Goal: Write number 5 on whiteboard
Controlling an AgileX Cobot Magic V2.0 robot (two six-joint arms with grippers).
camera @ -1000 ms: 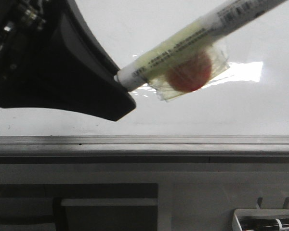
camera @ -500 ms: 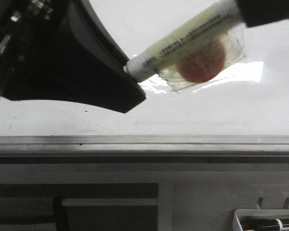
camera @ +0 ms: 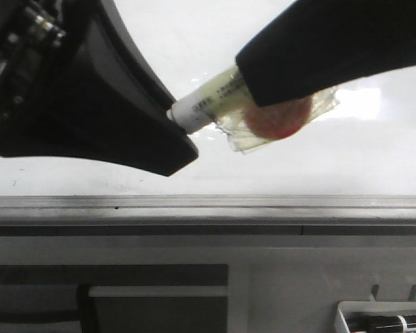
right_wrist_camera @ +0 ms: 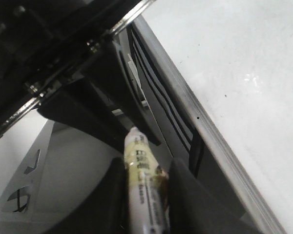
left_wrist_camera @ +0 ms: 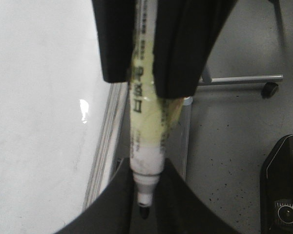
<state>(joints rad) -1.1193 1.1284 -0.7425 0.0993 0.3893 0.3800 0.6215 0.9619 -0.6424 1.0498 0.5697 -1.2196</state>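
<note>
A white marker (camera: 204, 104) wrapped in yellowish tape with a red dot hangs in the air over the glossy whiteboard (camera: 298, 166). My left gripper (camera: 173, 126) is shut on the marker's tip end; in the left wrist view (left_wrist_camera: 145, 165) the black nib (left_wrist_camera: 144, 210) sits between its fingers. My right gripper (camera: 253, 76) is closed round the barrel further up, its fingers pressed on both sides in the right wrist view (right_wrist_camera: 146, 165). It also shows in the left wrist view (left_wrist_camera: 142, 85). No number 5 shows on the board.
The board's grey edge rail (camera: 263, 202) runs across below the grippers, with a cabinet front under it. A white tray (camera: 385, 319) with spare markers sits at the lower right. A chair base (left_wrist_camera: 239, 78) stands on the speckled floor.
My right gripper has slid down the marker from the upper right and now covers most of the barrel. My left gripper with the marker shifted up and right, then back.
</note>
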